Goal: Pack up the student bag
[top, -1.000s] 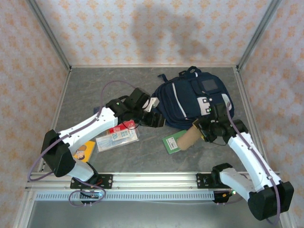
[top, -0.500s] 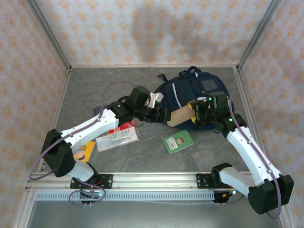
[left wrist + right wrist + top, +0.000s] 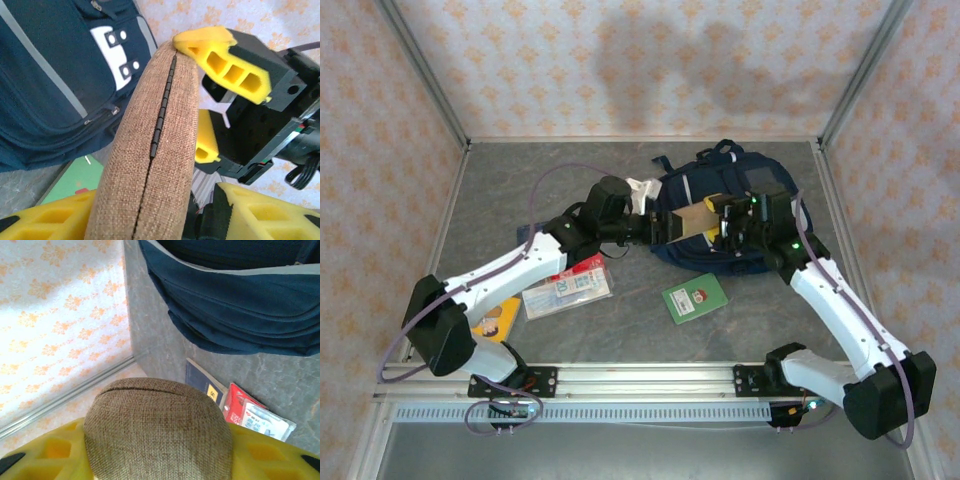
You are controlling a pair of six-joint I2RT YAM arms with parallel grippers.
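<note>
Right gripper (image 3: pixel 157 460): jaws part-spread, pinching one end of brown zip pouch (image 3: pixel 150 150), both yellow pads pressed into fabric.
Left gripper (image 3: pixel 657 228): jaws astride opposite end of pouch; one finger (image 3: pixel 45 222) against fabric, contact on other side not discernible, so clamped or loose cannot be told.
Pouch spans between grippers, overlapping left part of backpack (image 3: pixel 750 185) in top view.
Backpack lies flat at back right of table (image 3: pixel 520 190).

Left arm (image 3: pixel 510 270) and right arm (image 3: pixel 840 310) have white links, black joints and black bases. Lilac cables (image 3: pixel 560 172) trail along them. The fingers (image 3: pixel 197 42) are yellow, hollow-celled plastic.
</note>
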